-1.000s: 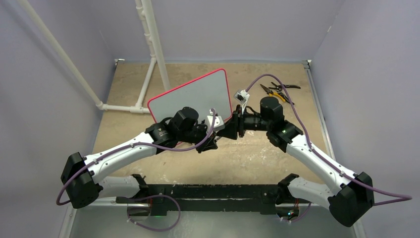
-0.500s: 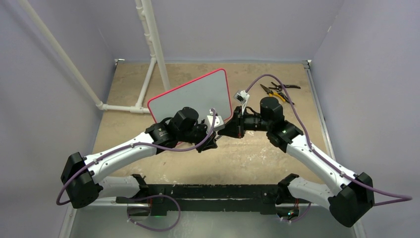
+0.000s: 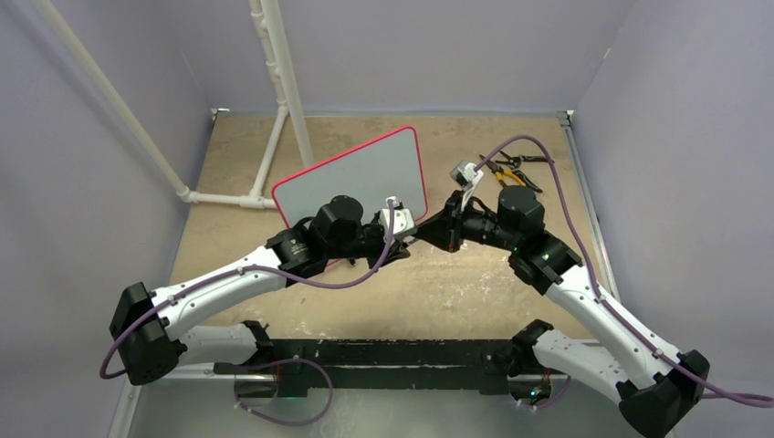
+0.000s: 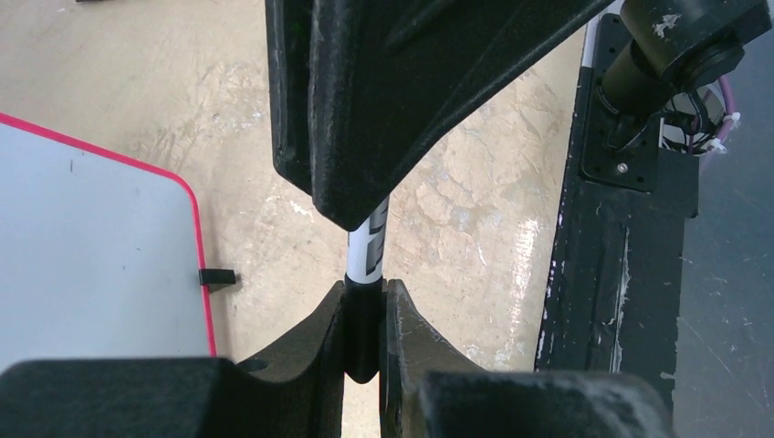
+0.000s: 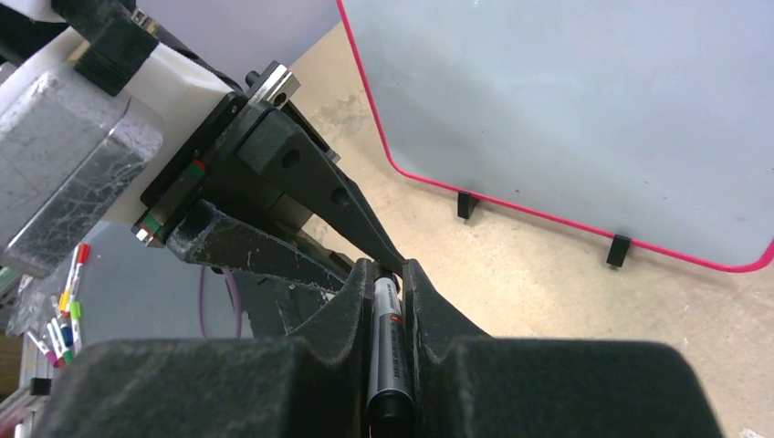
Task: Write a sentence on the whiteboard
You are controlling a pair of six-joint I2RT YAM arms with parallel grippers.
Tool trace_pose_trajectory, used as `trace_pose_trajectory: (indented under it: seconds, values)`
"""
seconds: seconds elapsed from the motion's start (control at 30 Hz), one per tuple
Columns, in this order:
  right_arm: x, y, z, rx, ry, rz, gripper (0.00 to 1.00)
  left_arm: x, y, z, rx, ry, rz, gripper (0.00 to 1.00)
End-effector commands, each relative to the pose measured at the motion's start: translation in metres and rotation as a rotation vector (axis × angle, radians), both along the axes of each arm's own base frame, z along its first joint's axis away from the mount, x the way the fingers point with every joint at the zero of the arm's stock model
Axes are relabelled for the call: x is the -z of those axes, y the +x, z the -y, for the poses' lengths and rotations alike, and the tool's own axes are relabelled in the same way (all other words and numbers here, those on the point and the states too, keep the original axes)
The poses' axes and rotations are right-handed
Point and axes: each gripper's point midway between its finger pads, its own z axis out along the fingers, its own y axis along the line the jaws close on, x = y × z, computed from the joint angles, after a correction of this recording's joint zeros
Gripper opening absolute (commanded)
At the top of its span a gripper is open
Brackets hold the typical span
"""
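White arms [image 3: 224, 281], purple cables [image 3: 520, 138]

Much of marker [image 5: 387, 365] hidden; whiteboard [image 3: 365, 173] near edge behind left arm [image 3: 228, 278]

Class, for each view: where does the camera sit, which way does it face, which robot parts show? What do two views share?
Top external: above, behind the bases, looking down at the table; both arms show.
Left wrist: on left arm, facing the table's right side; left gripper shows.
Right wrist: on right arm, facing the whiteboard; right gripper shows.
Both wrist views share the marker.
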Motion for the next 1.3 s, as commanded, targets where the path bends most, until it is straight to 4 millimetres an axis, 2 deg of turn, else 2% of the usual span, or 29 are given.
trace_pose_trajectory:
  seconds: [0.0, 0.87, 1.27]
  values:
    - [-0.057, 0.022, 0.016, 0.118, 0.014, 0.198, 0.0, 0.059, 0.003, -0.038, -0.118, 0.213, -0.102, 0.0]
    - [-0.101, 0.013, 0.032, 0.155, 0.004, 0.28, 0.0, 0.077, 0.008, -0.042, -0.152, 0.269, -0.12, 0.0]
    - [-0.127, -0.001, 0.035, 0.118, 0.022, 0.323, 0.0, 0.08, 0.007, -0.043, -0.149, 0.278, -0.116, 0.0]
